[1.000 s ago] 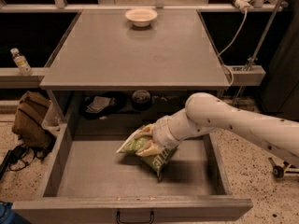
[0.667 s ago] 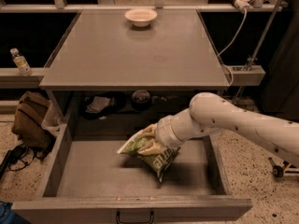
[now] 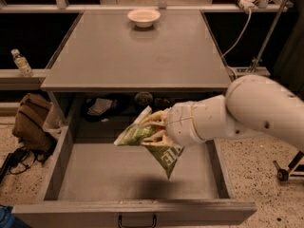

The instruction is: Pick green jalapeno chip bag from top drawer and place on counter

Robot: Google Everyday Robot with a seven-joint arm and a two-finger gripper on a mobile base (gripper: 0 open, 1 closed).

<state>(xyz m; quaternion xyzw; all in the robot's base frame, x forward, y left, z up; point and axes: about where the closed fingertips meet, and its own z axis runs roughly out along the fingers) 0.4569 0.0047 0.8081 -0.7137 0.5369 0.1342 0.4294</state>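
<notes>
The green jalapeno chip bag is a crinkled light-green bag with white lettering. My gripper is shut on it and holds it in the air above the top drawer, which is pulled open with a plain grey bottom and a black front handle. The bag hangs tilted, one corner pointing down, just below the front edge of the counter. My white arm reaches in from the right.
A white bowl stands at the back of the counter. A dark shelf with clutter lies behind the drawer. A brown bag sits on the floor at left, a bottle on a ledge.
The gripper has lifted the chip bag up from the drawer bottom, toward the counter's front edge. The arm has risen and come nearer to the camera.
</notes>
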